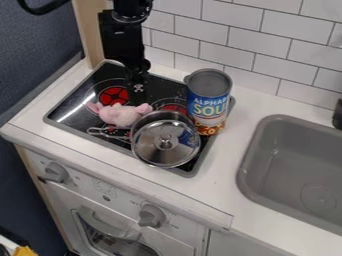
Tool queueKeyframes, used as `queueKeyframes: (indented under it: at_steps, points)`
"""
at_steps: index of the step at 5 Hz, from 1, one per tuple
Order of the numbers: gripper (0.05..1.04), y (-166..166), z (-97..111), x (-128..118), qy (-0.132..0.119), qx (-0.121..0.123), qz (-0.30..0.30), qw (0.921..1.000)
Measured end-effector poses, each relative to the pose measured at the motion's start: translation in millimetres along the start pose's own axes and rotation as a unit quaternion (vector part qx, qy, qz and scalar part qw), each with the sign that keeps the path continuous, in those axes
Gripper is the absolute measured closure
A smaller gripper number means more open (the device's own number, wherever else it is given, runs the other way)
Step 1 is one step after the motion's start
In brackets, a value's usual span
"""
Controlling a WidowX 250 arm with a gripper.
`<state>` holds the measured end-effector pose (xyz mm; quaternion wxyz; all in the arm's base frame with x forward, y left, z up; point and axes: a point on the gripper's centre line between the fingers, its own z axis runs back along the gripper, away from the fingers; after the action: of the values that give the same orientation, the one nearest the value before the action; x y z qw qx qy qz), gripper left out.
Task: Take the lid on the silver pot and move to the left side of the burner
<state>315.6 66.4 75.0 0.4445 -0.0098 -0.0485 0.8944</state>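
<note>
The black gripper (138, 87) hangs over the back left part of the burner (75, 95), behind the pink plush toy and up and left of the pot. The silver pot (141, 121) stands at the burner's front right, its handle pointing left. Its lid (165, 143), with a round knob in the middle, leans tilted on the pot's front side, leaving part of the rim uncovered. The gripper is apart from the lid.
A pink plush toy (121, 114) lies left of the pot, behind its handle. A soup can (208, 101) stands right behind the pot. The grey sink (267, 150) is at the right, the tiled wall (267, 45) behind.
</note>
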Motion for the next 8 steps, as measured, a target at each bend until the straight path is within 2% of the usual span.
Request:
queueKeyframes:
  at_steps: [1,2,3,4,5,7,8]
  points:
    - [0.083,4.5,-10.9,-0.5,-0.005,0.018,-0.003,0.9998]
    - [0.083,11.5,-17.3,-6.5,0.012,0.045,-0.009,0.9989]
    - [0.083,19.4,-25.1,-10.1,-0.004,0.063,-0.01,0.9979]
    - [0.083,26.0,-28.9,-15.2,-0.004,0.074,-0.022,0.997]
    - [0.083,34.9,-37.7,-19.9,-0.014,0.088,-0.032,0.9955]
    - [0.083,46.9,-55.8,-18.2,-0.045,0.109,-0.04,0.9923]
    - [0.118,48.7,-61.1,-19.2,-0.047,0.112,-0.041,0.9917]
